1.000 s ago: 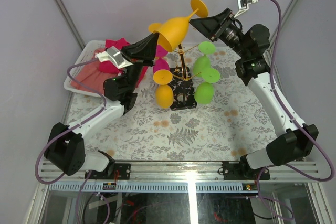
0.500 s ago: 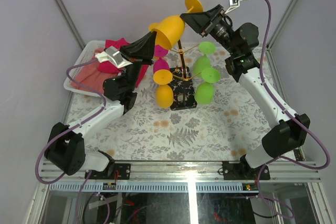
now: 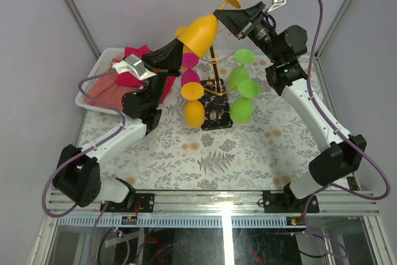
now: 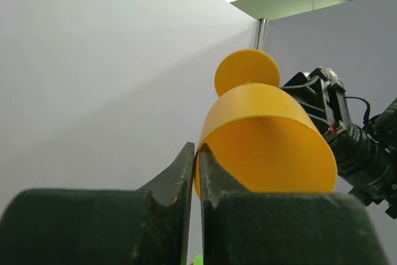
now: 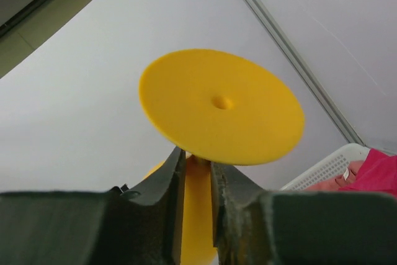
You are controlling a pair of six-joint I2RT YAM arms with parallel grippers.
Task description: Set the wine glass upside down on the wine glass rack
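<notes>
Here we see the orange plastic wine glass (image 3: 200, 32) held aloft and tilted, foot uppermost, above the gold wire wine glass rack (image 3: 218, 118) with its black base on the floral-patterned surface (image 3: 248, 147). Our left fingers (image 4: 178, 175) are pressed together on the bowl's rim; our right fingers (image 5: 166, 184) pinch the stem narrowly, just beneath the round foot. Green plastic glasses (image 3: 240, 108) hang on the rack.

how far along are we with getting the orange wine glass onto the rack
Done: the orange wine glass is off the table, raised by the top of the wine glass rack and tipped foot-up. In hand: the left pincer pinches its rim, and the right pincer looks closed on the stem just under the foot. Left: bring it in and hang it upside down on a rack arm, then let go.
</notes>
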